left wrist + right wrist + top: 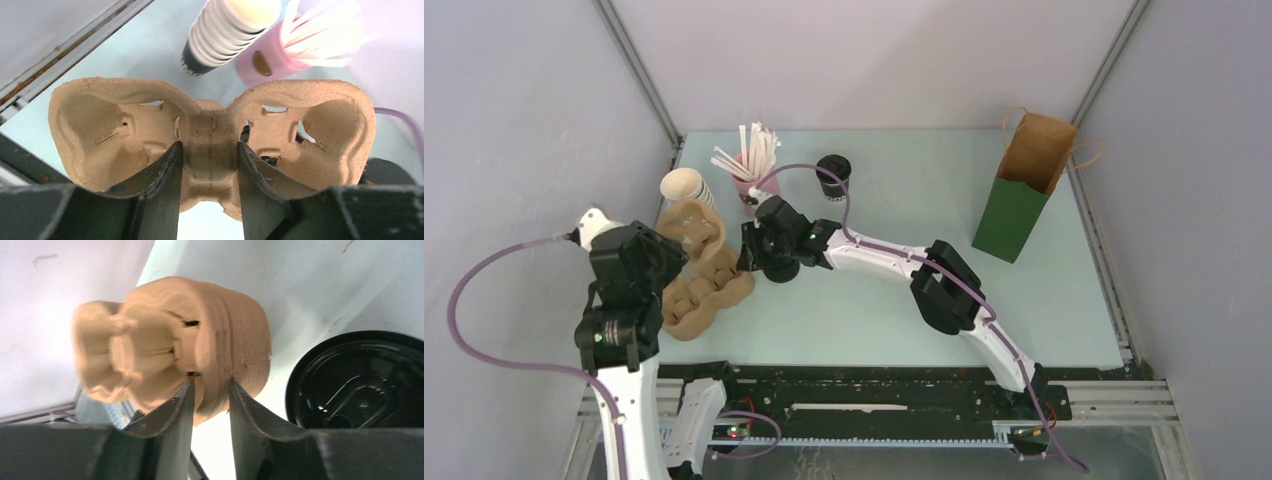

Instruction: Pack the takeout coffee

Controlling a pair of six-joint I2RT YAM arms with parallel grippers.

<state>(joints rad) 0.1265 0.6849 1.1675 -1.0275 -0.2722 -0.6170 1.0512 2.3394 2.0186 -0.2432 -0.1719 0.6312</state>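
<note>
Takeout coffee point(833, 175) is found upright near the far edge of the table point(874, 320), left of its middle. It is just beside a pink cup of straws point(754, 170) and well apart from the paper bag point(1024, 190) at the far right corner. A purple cable point(809, 169) is looped close past it.

The left gripper point(209, 147) is closed on the centre rib of a cup carrier point(100, 125). The right gripper point(211, 385) is set astride a wall of the carrier stack point(220, 335); whether it is clamped cannot be told. A black lid point(360, 385) is seen just beside that stack.

Lab test cell: grey panel walls point(524, 120) enclose a pale table point(904, 205).
</note>
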